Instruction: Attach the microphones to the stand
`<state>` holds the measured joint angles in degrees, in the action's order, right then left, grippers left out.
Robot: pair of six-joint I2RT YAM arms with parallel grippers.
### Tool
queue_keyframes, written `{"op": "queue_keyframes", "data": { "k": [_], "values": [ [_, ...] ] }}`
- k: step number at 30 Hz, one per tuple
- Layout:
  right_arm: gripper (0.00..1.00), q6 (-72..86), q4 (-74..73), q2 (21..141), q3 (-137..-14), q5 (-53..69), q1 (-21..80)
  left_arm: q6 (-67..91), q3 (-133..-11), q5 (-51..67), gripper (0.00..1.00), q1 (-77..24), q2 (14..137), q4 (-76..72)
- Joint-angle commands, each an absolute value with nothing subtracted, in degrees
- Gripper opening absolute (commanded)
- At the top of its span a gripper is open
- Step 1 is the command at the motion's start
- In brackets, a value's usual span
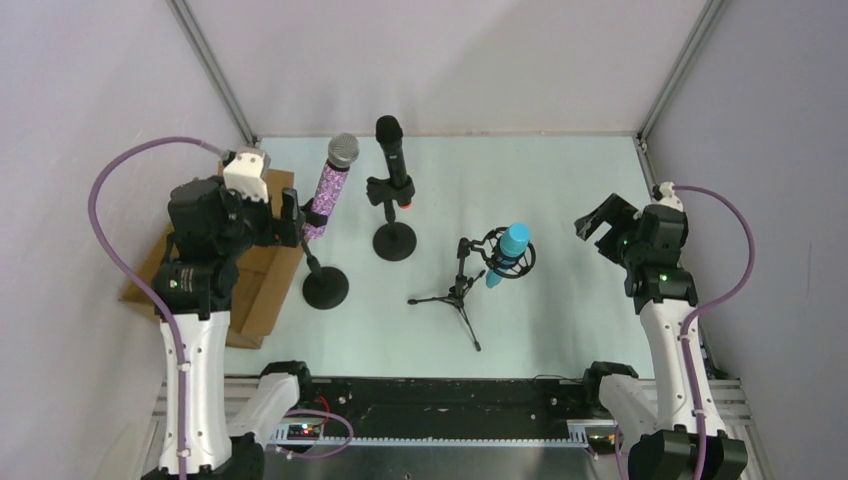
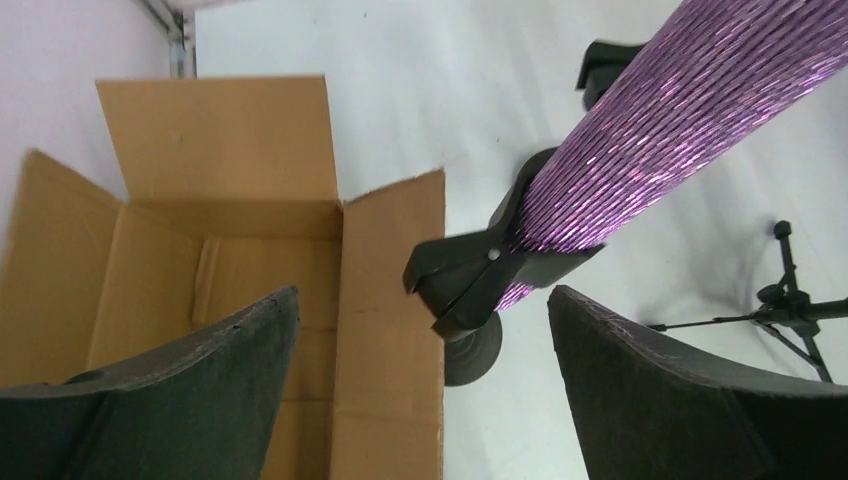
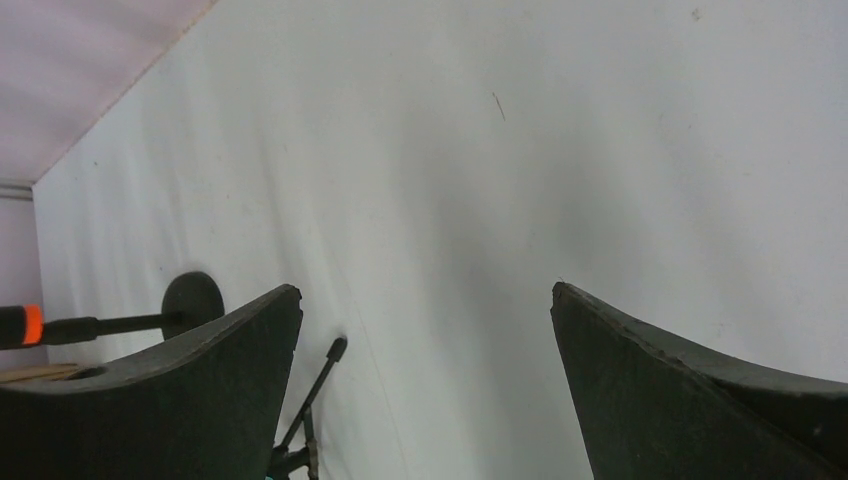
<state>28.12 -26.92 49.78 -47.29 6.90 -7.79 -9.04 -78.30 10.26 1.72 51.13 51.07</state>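
1. Dark finger pads (image 2: 200, 380) of the left gripper (image 2: 422, 300) are seen closest to the lens. They are spread wide, and nothing is grasped between them.
2. Just beyond those pads, the purple glitter microphone (image 2: 680, 110) is seen slanting upward. Its lower end is caught in a black clip (image 2: 480, 270) on the first round-based stand (image 1: 325, 288).
3. An open cardboard box (image 2: 230, 250) is set on the table (image 1: 560, 180) at its left side, beneath the left arm.
4. The black microphone (image 1: 391, 150), tipped orange-red at its lower end, is held nearly upright on the second round-based stand (image 1: 394, 242). This stand is placed just right of the purple one.
5. The light blue microphone (image 1: 508, 250) is seated, tilted, in the ring mount of the tripod stand (image 1: 455, 295), near the middle of the table.
6. The right gripper (image 3: 426, 292) is released, its jaws fully spread. It is held over bare table at the right side, well apart from the light blue microphone, and nothing is gripped.
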Motion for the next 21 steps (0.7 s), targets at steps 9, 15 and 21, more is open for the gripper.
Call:
{"op": "queue_keyframes", "data": {
  "k": [9,15,21],
  "values": [
    [0.99,28.2,-6.9,48.7,-33.7,-20.0,-0.3,-6.1,-50.0,7.0,0.98,8.7,41.1,32.9],
    [0.99,20.5,9.6,52.3,-25.3,-29.2,3.2,-5.1,-29.2,4.1,0.98,11.3,33.5,3.3],
    [1.0,14.6,28.1,54.6,-16.4,-36.2,5.8,-1.2,-16.5,7.0,0.98,11.8,38.2,-17.6]
  ]
}}
